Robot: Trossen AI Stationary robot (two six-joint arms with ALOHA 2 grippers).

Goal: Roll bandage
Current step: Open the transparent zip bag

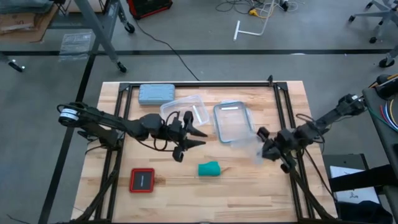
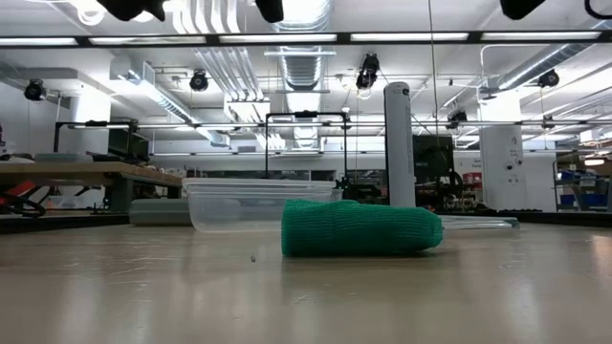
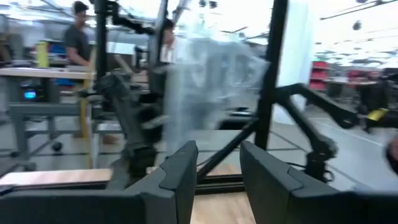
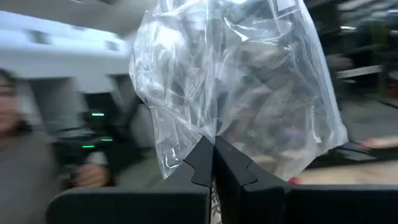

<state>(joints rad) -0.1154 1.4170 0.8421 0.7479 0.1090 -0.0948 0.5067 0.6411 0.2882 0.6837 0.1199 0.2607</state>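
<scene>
The bandage (image 1: 209,168) is a teal-green roll lying on its side on the wooden table, near the front middle; it also shows in the low view (image 2: 359,227). No gripper touches it. My left gripper (image 1: 202,138) hovers open just beyond the roll's far-left side, with nothing between its fingers (image 3: 217,180). My right gripper (image 1: 262,148) is to the right of the roll, shut on a clear plastic bag (image 4: 236,81). My right gripper pinches a bunched part of the clear bag (image 4: 214,132) between its two shut fingers. The fingers come roughly level from the table's right side. The crumpled bag stands out beyond the fingertips (image 1: 250,147); whether it touches the table I cannot tell.
A clear plastic container (image 1: 233,121) lies at the table's middle back, its lid (image 1: 186,109) to its right. A grey-blue case (image 1: 155,93) sits at the far left edge. A red-framed black square (image 1: 142,180) lies front left. People show in the room beyond.
</scene>
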